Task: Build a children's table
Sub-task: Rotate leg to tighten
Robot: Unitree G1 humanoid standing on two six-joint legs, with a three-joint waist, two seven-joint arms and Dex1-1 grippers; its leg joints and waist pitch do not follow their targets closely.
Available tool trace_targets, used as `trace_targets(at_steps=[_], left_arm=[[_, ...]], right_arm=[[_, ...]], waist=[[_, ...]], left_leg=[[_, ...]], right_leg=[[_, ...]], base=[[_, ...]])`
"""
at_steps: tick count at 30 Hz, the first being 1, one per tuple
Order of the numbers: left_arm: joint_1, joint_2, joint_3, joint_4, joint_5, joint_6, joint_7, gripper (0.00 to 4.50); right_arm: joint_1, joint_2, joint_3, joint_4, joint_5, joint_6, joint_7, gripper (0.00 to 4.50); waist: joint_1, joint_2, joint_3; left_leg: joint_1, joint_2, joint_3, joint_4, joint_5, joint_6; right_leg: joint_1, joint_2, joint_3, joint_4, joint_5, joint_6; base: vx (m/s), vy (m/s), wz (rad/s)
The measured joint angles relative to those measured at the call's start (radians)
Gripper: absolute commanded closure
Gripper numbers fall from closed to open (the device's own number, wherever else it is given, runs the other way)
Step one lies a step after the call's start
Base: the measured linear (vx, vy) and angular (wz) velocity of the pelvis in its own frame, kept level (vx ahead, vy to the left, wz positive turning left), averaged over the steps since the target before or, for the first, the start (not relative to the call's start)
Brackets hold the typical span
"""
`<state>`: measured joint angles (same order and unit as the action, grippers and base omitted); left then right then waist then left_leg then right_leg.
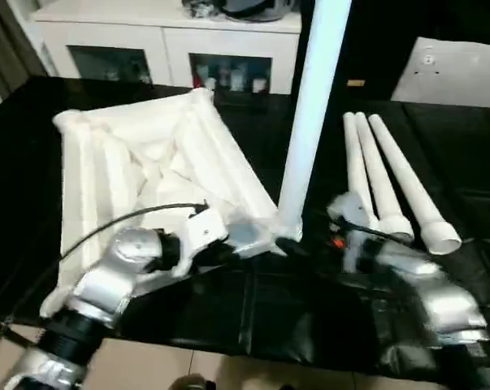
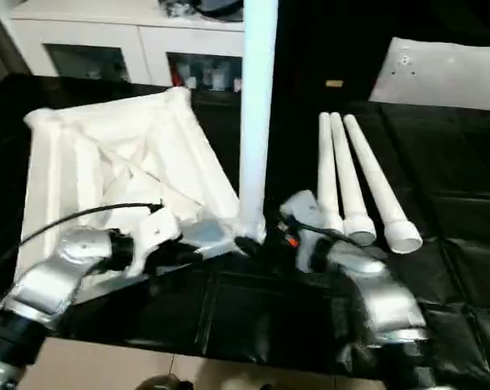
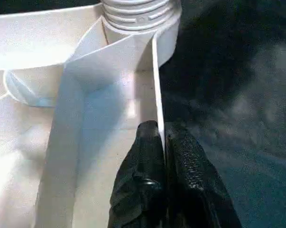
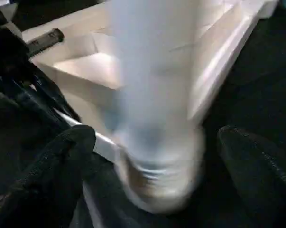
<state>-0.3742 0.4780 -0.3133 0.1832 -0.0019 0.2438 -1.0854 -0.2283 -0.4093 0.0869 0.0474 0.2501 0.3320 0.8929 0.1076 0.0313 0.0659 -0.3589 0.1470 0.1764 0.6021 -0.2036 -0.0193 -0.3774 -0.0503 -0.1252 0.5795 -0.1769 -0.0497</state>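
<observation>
Bottom centre, the left gripper (image 3: 162,156) pinches the tabletop (image 1: 147,171) rim; the right gripper (image 4: 157,161) gapes wide around the upright leg (image 1: 310,114) at the corner socket (image 3: 140,19). Three legs (image 1: 387,183) lie right, behind.

The white plastic tabletop (image 1: 147,171) lies upside down on the black-covered table (image 1: 440,154), its ribbed underside facing up, with raised edge walls and ribs running in from the corners. One long white leg (image 1: 310,114) stands upright in the round socket (image 3: 140,19) at the tabletop's near corner, its ridged, threaded end seated in that socket. The three other legs (image 1: 387,179), white and tapered with their wider open ends toward the near edge, lie side by side on the table, just beside the standing leg and apart from the tabletop.
</observation>
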Motion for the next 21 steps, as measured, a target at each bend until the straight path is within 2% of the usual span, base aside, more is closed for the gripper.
trace_targets(at_steps=[3, 9, 12, 20, 21], left_arm=[[-0.031, 0.032, -0.02, 0.047, -0.006, -0.061, -0.092, 4.5], [-0.057, 0.066, -0.06, 0.084, -0.019, -0.15, -0.206, 4.5], [-0.071, 0.067, -0.081, 0.102, -0.018, -0.19, -0.243, 4.5], [-0.104, 0.062, -0.098, 0.158, -0.013, -0.248, -0.274, 4.5], [-0.106, 0.062, -0.098, 0.163, -0.013, -0.252, -0.276, 4.5]], right_arm=[[0.005, -0.052, 0.024, -0.005, 0.006, -0.047, 0.09, 0.05], [0.008, -0.087, 0.073, 0.018, -0.011, -0.125, 0.181, 0.05], [0.006, -0.11, 0.094, 0.018, -0.014, -0.145, 0.238, 0.39], [0.004, -0.116, 0.126, 0.047, -0.018, -0.189, 0.304, 0.84], [0.004, -0.119, 0.132, 0.047, -0.018, -0.189, 0.311, 1.15]], waist=[[0.011, 0.0, 0.0], [0.023, 0.0, 0.0], [0.032, 0.0, 0.0], [0.032, 0.0, 0.0], [0.032, 0.0, 0.0]], left_leg=[[0.0, 0.0, 0.0, 0.0, 0.0, 0.0], [0.0, 0.0, 0.0, 0.0, 0.0, 0.0], [0.001, 0.0, 0.0, 0.0, 0.0, 0.0], [0.004, 0.0, 0.001, 0.0, 0.0, 0.0], [0.004, 0.0, 0.001, 0.0, 0.0, -0.001]], right_leg=[[0.0, 0.0, 0.0, 0.0, 0.0, 0.0], [0.001, -0.001, 0.0, 0.0, 0.0, 0.0], [0.001, -0.001, 0.0, 0.0, 0.0, 0.0], [0.003, -0.001, 0.0, 0.0, 0.0, 0.0], [0.003, -0.001, 0.0, 0.0, 0.0, 0.0]], base=[[0.0, 0.0, 0.0], [0.0, 0.0, 0.0], [0.0, 0.0, 0.0], [0.0, 0.0, 0.0], [0.0, 0.0, 0.0]])
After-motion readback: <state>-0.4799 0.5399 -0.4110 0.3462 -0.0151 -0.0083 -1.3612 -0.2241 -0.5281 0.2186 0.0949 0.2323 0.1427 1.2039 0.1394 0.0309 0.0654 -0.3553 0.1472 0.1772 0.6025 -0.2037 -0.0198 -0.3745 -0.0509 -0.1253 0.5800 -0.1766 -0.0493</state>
